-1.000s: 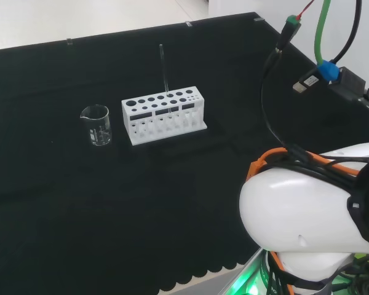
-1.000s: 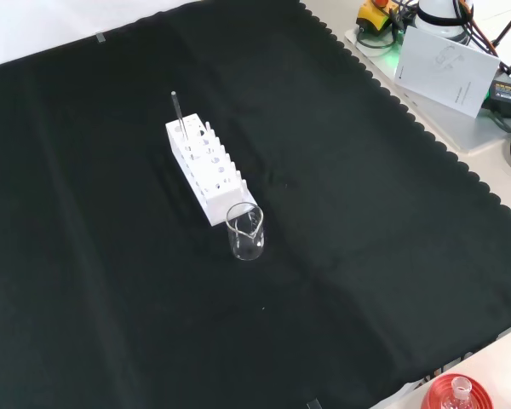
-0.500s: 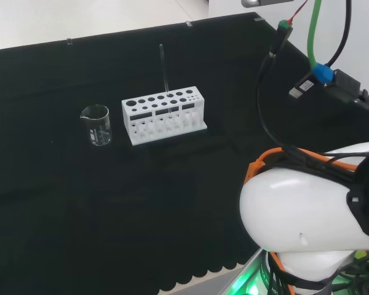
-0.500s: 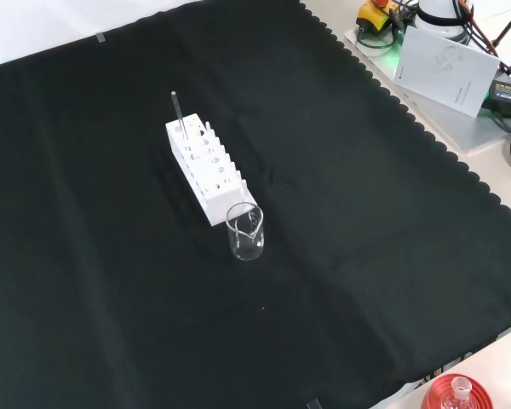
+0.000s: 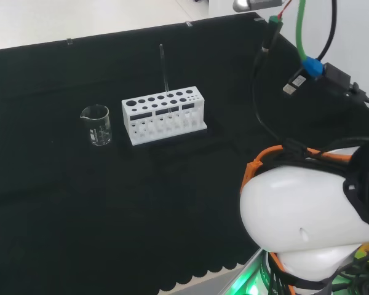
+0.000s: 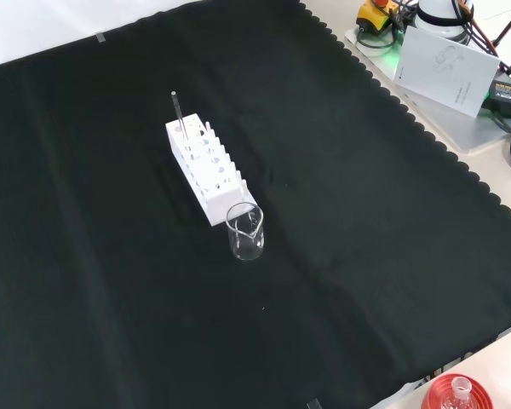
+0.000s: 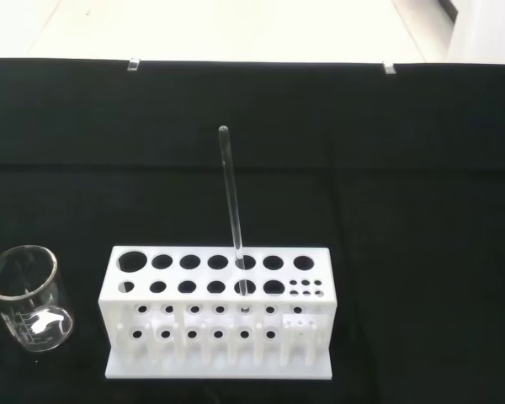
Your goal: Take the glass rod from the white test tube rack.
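Glass rod (image 7: 233,210) upright in white test tube rack (image 7: 219,316) on counter (image 5: 61,203), long axis vertical, straight ahead of wrist camera; hand's state impossible to tell.

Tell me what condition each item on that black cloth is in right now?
glass rod: standing nearly upright in a hole of the rack, untouched.
white test tube rack: upright on the cloth, other large holes vacant.
beaker: upright beside the rack, apart from it, looks empty.
black cloth: spread flat over the bench.
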`<state>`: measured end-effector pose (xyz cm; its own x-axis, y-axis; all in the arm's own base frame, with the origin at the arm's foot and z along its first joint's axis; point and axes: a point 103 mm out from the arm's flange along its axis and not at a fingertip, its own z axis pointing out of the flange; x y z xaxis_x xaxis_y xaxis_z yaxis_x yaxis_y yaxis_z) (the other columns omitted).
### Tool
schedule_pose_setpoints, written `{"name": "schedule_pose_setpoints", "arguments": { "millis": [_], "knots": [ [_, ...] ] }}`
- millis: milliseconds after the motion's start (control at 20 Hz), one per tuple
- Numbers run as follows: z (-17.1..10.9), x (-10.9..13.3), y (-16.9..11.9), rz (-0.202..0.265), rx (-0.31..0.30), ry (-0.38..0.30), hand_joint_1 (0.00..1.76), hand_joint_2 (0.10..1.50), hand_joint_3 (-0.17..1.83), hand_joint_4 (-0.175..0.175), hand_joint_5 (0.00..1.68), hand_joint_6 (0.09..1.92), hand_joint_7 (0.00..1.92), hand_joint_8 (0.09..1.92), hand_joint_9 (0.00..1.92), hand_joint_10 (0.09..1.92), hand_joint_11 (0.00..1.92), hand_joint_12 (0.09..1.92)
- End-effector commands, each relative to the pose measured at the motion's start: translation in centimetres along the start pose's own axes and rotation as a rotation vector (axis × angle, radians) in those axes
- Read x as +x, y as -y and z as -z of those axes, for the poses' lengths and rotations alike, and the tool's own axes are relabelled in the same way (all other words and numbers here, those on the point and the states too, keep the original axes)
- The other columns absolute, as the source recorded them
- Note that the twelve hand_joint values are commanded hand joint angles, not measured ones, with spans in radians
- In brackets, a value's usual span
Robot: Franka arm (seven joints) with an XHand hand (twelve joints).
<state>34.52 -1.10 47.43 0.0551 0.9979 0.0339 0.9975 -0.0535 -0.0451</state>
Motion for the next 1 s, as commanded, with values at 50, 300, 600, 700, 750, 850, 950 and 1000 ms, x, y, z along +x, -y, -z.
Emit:
{"name": "schedule_pose_setpoints", "arguments": {
  "millis": [50,300,600,700,750,850,950,1000],
  "knots": [
    [-3.1,-0.3,-4.5,0.061,-0.017,-0.018,0.71,0.90,0.54,-0.175,0.41,0.62,0.49,0.85,0.63,0.79,0.50,1.31],
    [-4.9,-0.5,-7.0,0.078,-0.003,-0.028,0.76,0.87,0.55,-0.175,0.52,0.79,0.59,0.84,0.72,0.77,0.59,1.29],
    [-7.3,-0.7,-9.8,0.119,-0.025,-0.016,0.83,0.80,0.61,-0.175,0.61,0.83,0.68,0.82,0.81,0.73,0.67,1.26],
    [-8.1,-0.6,-10.7,0.137,-0.046,-0.016,0.85,0.77,0.64,-0.175,0.69,0.82,0.76,0.79,0.87,0.70,0.73,1.24],
    [-8.6,-0.6,-11.1,0.146,-0.046,-0.012,0.85,0.76,0.66,-0.175,0.72,0.82,0.80,0.78,0.91,0.68,0.76,1.22],
    [-9.7,-0.6,-11.9,0.256,-0.040,0.268,0.86,0.75,0.67,-0.175,0.77,0.81,0.85,0.76,0.96,0.65,0.81,1.21],
    [-10.8,0.0,-12.9,0.234,-0.009,0.172,0.86,0.74,0.68,-0.175,0.80,0.81,0.88,0.74,0.99,0.63,0.84,1.20],
    [-11.4,0.1,-13.3,0.215,0.005,0.133,0.86,0.74,0.68,-0.175,0.81,0.81,0.90,0.74,1.00,0.63,0.85,1.19]
  ]
}}
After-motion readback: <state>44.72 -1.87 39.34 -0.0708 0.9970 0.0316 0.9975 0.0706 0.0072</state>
